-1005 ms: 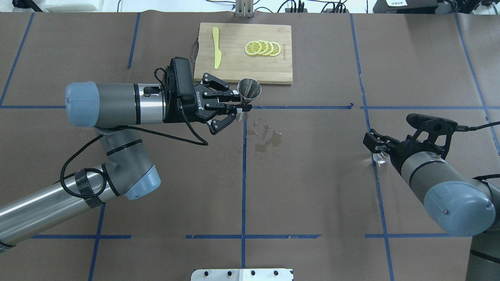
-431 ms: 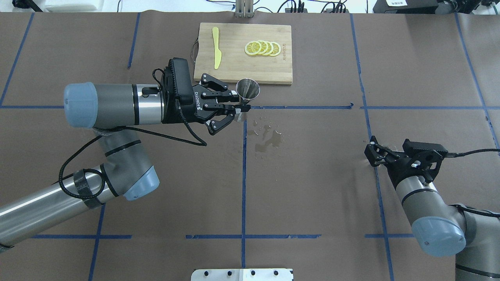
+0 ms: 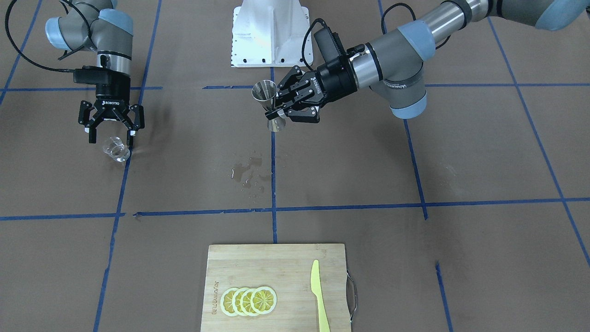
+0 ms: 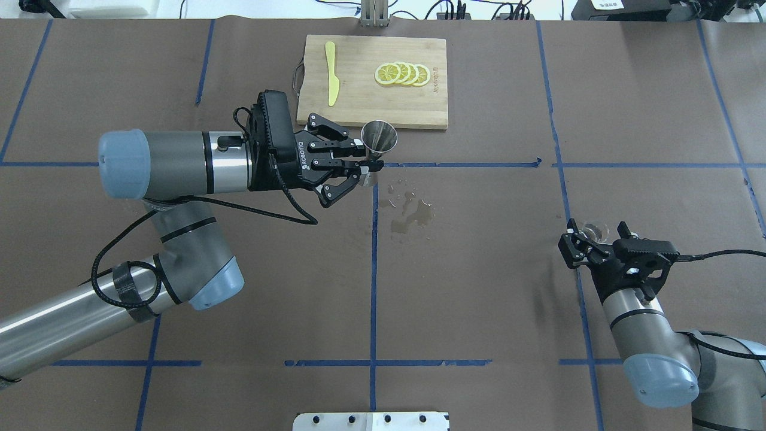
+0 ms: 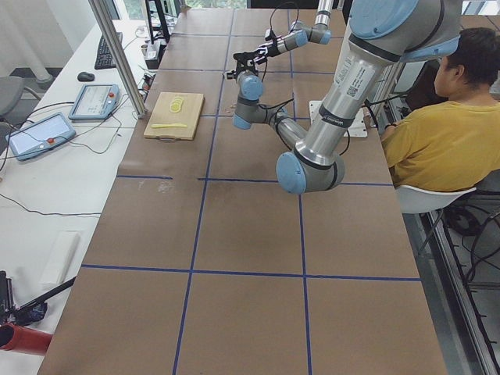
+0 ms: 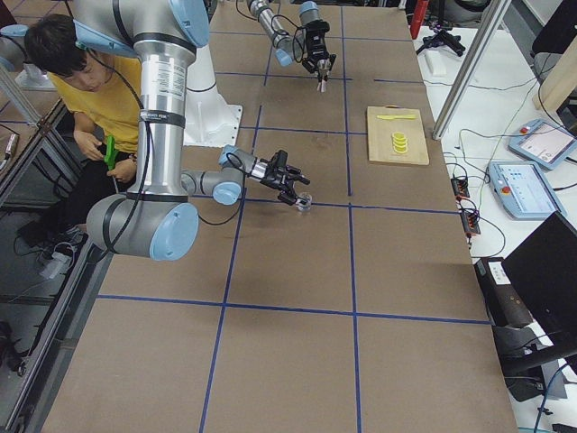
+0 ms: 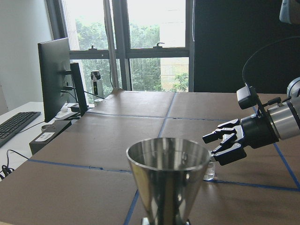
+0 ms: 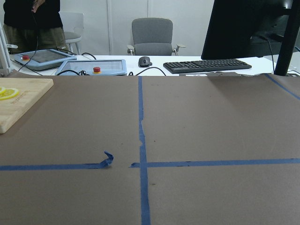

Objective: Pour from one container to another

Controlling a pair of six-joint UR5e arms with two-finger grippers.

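— While poised between board edge and puddle: left gripper, pinching the upright jigger at its waist.
— Right gripper?
— Spread wide, just above the cup, apart from it. Cup upright on a tape line, well apart from board, puddle, jigger.

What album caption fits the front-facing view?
Left pincer grips a shiny steel hourglass jigger; right pincer hangs open over a small clear glass cup.

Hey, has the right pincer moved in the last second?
Yes. Overhead, the right pincer has drawn back toward the robot, farther from the crosswise blue tape line.
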